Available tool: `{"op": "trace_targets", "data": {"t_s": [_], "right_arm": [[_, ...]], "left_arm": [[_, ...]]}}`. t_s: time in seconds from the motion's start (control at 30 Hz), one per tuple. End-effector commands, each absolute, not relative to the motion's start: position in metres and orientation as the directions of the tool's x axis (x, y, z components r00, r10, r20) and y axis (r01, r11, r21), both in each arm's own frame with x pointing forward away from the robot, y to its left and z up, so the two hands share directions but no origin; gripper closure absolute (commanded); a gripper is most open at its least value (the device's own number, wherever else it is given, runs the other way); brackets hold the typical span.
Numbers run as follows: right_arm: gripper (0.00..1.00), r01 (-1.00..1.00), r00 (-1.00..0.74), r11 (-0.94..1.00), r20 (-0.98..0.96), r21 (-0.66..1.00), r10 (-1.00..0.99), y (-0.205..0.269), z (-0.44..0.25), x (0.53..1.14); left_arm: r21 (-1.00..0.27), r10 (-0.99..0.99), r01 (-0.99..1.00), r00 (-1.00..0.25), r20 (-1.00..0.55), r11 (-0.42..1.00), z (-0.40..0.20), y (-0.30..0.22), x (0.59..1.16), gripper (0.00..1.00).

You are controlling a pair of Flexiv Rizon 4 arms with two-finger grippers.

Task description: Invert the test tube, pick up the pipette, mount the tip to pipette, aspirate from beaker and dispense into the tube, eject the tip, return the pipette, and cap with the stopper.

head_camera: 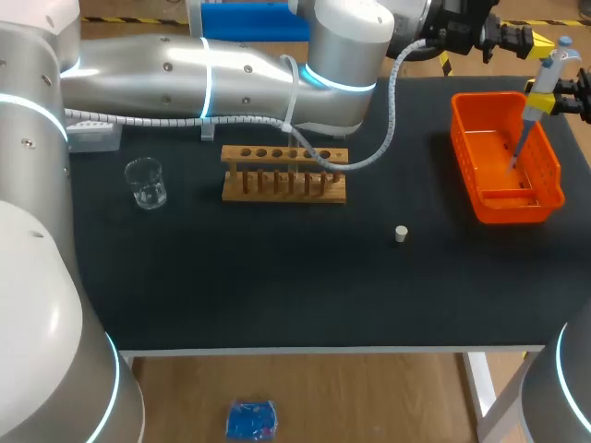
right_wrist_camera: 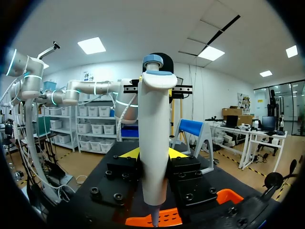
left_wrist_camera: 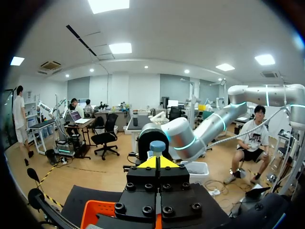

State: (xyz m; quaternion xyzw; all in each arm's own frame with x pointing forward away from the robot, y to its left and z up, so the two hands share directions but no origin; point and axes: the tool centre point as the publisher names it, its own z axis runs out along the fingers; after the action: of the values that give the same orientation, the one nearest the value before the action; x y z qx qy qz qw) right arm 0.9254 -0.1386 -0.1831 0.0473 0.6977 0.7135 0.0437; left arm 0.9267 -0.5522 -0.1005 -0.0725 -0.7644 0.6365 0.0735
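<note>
The pipette (head_camera: pixel 552 69) is a white-grey barrel with a pale blue button on top and a thin shaft tapering below. It hangs nearly upright, slightly tilted, over the orange bin (head_camera: pixel 517 210). Its fine lower end points down into the bin's inside. Whether a tip is mounted on it I cannot tell.

The left arm (head_camera: pixel 185 74) is the biggest thing on the black worktop (head_camera: pixel 277 277). It stretches across the far side toward the bin's far corner. A white coiled hose (head_camera: pixel 392 120) droops from it onto the end of the wooden rack (head_camera: pixel 284 173) that faces the bin. The rack, with its row of holes, stands well apart from the bin, about mid-worktop. A clear beaker (head_camera: pixel 146 182) sits beyond the rack, farther again from the bin. A small pale stopper (head_camera: pixel 401 233) lies alone, nearer the bin than the rack is, off its front corner. Nothing stands between the bin and the pipette.

The right gripper (head_camera: pixel 545 101) is clamped on the pipette. In the right wrist view the barrel (right_wrist_camera: pixel 153 143) fills the gap, with a yellow tip on each side, above the bin (right_wrist_camera: pixel 224 195). The left gripper (head_camera: pixel 528 39) is closed on nothing. In the left wrist view its yellow tips (left_wrist_camera: pixel 157 162) meet, and the blue button (left_wrist_camera: pixel 157 145) sits just ahead of them, with the bin (left_wrist_camera: pixel 93 212) below.
</note>
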Motion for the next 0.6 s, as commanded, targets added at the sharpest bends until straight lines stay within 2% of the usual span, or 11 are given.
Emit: {"op": "trace_targets", "data": {"t_s": [0.03, 0.37, 0.6], "right_arm": [[1.0, 0.003, -0.992, -0.022, 0.006, 1.0, 0.125, -0.1386, -0.1795, 0.9271], [1.0, 0.003, -0.992, -0.022, 0.006, 1.0, 0.125, -0.1386, -0.1795, 0.9271], [1.0, 0.003, -0.992, -0.022, 0.006, 1.0, 0.125, -0.1386, -0.1795, 0.9271]], "left_arm": [[-0.984, 0.207, 0.015, -0.978, 0.023, 0.18, -0.1081, -0.556, 0.9267, 1.0], [-0.981, 0.201, 0.001, -0.979, 0.039, 0.195, -0.1161, -0.557, 0.9252, 1.0], [-0.984, 0.183, 0.038, -0.983, -0.005, 0.176, -0.1149, -0.5545, 0.9221, 1.0]]}}
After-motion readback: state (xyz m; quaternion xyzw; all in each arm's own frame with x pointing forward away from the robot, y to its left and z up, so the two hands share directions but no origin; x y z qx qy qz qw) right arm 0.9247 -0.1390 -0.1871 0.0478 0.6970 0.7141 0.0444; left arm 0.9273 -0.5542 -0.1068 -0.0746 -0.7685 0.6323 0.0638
